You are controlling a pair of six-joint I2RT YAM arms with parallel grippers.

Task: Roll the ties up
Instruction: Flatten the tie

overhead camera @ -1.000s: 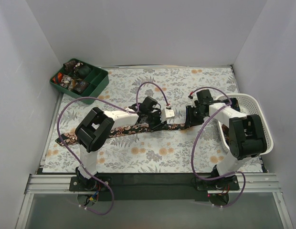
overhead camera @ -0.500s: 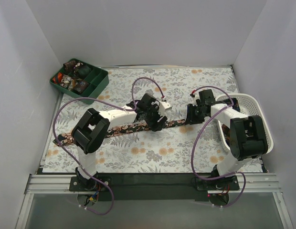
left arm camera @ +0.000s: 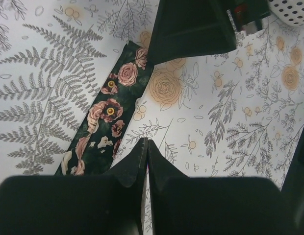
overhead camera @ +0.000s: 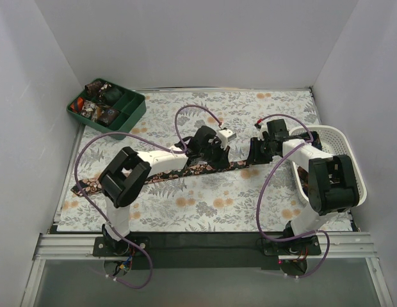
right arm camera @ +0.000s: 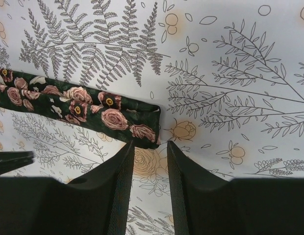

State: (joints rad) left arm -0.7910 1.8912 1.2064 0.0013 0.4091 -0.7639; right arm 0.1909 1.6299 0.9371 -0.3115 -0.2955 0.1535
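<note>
One dark tie (overhead camera: 89,186) with pink roses lies flat in a long diagonal across the floral cloth. Its right end (right arm camera: 142,125) is folded back on itself. My left gripper (overhead camera: 216,155) hovers over the tie near that end. In the left wrist view its jaws (left arm camera: 146,143) are shut with nothing in them, and the tie (left arm camera: 110,112) lies just left of the tips. My right gripper (right arm camera: 149,145) is open, its fingertips just short of the folded end and apart from it. Nothing sits between those fingers.
A dark green divided tray (overhead camera: 129,112) with small coils stands at the back left corner. A white lattice basket (overhead camera: 345,139) sits at the right edge, beside the right arm. White walls close the table on three sides.
My left gripper opened wide, then shut again with nothing in it, and moved a little to the right along the tie. The tie's left end slid slightly left. The right arm barely moved.
</note>
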